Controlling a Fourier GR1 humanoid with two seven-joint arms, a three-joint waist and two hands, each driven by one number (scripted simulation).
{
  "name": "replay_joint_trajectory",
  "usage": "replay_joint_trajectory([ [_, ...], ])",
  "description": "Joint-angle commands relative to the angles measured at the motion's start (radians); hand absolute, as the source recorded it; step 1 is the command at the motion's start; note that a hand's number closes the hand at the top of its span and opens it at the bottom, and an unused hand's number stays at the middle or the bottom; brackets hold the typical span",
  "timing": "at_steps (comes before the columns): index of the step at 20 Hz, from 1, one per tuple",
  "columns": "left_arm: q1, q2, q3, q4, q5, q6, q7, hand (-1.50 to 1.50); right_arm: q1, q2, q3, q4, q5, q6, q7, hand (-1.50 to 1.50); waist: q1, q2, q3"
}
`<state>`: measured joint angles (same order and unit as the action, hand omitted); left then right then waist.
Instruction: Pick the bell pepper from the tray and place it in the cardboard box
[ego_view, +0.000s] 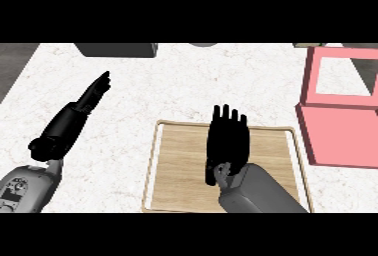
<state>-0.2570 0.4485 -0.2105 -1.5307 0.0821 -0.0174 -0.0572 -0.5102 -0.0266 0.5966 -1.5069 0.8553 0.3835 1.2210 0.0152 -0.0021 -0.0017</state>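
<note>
Right forearm: the grey forearm rises from the lower edge over the tray, nearest the eye, ending in the black right hand (227, 142).
Right hand: flat and spread, fingers straight and pointing away across the tray; it curls round nothing that shows.
Tray: a pale wooden tray with a light raised rim (154, 165), lying on the table near the lower edge, partly under the right hand.
Bell pepper: not seen; the bare wood of the tray shows around the hand, so the pepper is either hidden beneath the palm or not here. I cannot tell which.
Left hand: the black left hand (94, 90) at the left, over the table well apart from the tray, fingers straight and together, holding nothing.
Table: a white speckled stone table (184, 85).
Box: a pink open-topped box (341, 127) stands just right of the tray; by its place it serves as the cardboard box.
Handling, as a judgement: a bell pepper should be light, hollow, stiff-walled with a smooth waxy skin that may slip; taking it round the widest part of the body seems safer than by the stem.
Other things: a dark grey block (117, 49) at the table's far edge.
</note>
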Motion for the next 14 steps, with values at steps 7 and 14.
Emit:
replay_joint_trajectory([
  [7,0.006,-0.02,0.022,0.029,-0.021,-0.005,-0.031,0.0,-0.001,0.025,0.055,0.032,-0.025,-0.001,0.265,-1.5,-0.007,0.001,0.001],
  [14,0.014,-0.042,0.027,0.01,-0.023,-0.013,-0.014,0.0,-0.014,0.025,0.053,0.098,-0.044,-0.044,0.239,-1.5,-0.006,0.0,0.001],
])
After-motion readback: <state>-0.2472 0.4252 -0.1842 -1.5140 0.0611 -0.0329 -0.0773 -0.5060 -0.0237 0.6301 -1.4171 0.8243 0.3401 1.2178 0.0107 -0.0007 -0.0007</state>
